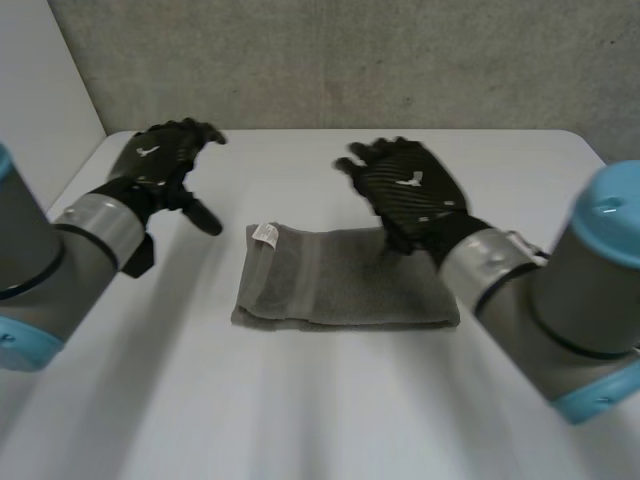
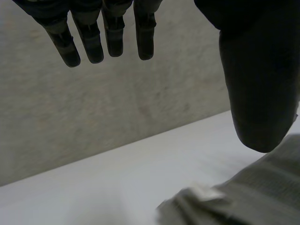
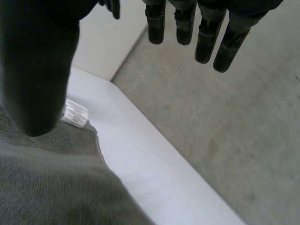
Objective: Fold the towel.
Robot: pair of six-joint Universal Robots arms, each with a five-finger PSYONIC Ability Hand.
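Observation:
A grey towel (image 1: 345, 280) lies folded into a narrow band in the middle of the white table (image 1: 300, 400), its white label (image 1: 265, 234) at the far left corner. My right hand (image 1: 410, 190) hovers above the towel's far right part, fingers straight and spread, holding nothing. In the right wrist view the towel (image 3: 51, 183) and its label (image 3: 75, 113) lie under the thumb (image 3: 37, 70). My left hand (image 1: 165, 160) floats open to the left of the towel, clear of it. In the left wrist view the towel's corner (image 2: 243, 197) lies beneath the thumb (image 2: 258, 84).
A grey concrete wall (image 1: 350, 60) stands behind the table's far edge. A pale wall panel (image 1: 40, 90) closes the left side. Bare tabletop surrounds the towel on all sides.

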